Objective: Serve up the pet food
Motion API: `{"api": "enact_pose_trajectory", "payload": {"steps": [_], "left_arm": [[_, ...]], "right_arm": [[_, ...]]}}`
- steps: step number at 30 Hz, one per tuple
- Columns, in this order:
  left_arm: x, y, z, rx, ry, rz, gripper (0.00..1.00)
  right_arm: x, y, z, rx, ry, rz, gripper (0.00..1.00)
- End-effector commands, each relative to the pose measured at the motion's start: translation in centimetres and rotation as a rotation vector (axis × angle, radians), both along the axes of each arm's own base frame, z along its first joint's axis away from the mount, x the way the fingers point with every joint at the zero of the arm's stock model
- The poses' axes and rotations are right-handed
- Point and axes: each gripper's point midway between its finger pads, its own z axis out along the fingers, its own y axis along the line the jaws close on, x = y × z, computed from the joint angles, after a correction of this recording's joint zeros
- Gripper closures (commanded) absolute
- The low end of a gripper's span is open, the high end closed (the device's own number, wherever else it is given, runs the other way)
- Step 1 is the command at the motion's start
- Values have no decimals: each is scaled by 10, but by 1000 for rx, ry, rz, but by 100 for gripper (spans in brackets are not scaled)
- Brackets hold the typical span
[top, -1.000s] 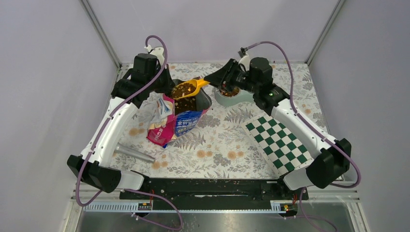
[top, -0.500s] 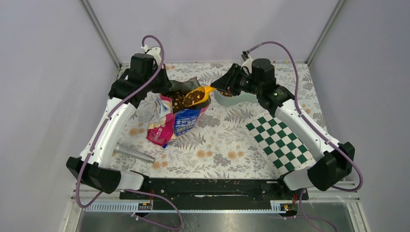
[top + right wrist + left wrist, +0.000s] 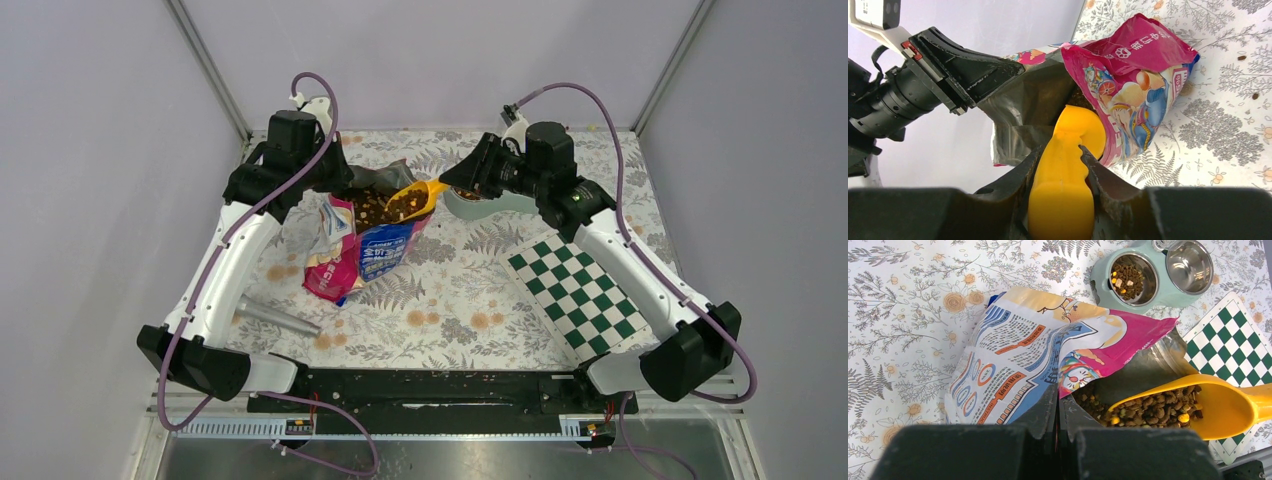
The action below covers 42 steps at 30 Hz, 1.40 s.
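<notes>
Between the clamped fingers of the right claw (image 3: 1061,150) sat the orange scoop (image 3: 1063,200); just ahead, its cup carried pet food (image 3: 1153,407) at the bag (image 3: 1018,350) mouth — whose rim the left claw (image 3: 1058,407) pinched shut, apparently to prop it open for scooping.

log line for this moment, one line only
left gripper: shut on bag edge, mouth open | right gripper: shut on scoop handle | scoop: loaded with pet food, at bag mouth | bowl: some food in it

walls (image 3: 90,200): plain pale lilac | table (image 3: 440,310): floral-print cloth | corner posts (image 3: 207,65): grey metal | light: even
</notes>
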Motion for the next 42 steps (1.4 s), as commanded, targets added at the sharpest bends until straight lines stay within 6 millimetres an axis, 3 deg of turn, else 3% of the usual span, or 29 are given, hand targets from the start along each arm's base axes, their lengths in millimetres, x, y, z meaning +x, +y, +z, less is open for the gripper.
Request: {"api": "enact_pose_trajectory", "payload": {"steps": [1,6,15,27,38,42], "left_arm": [[-5,8,45,-35,-143,18,100],[-5,8,46,-37,-143,19,100],[-5,12,49,-49,-148,37,100],[-5,28,51,-48,-151,89,100],[-2,55,44,-16,-137,212,100],[-2,58,41,-19,-128,222,100]], "right_arm": [[-3,-13,33,-14,-169,-12,100],[-6,-13,39,4,-176,-11,100],[-3,10,39,440,62,-1,100],[2,9,57,642,26,22,100],[6,-21,87,717,-106,4,100],[18,-43,75,682,-146,-74,100]]}}
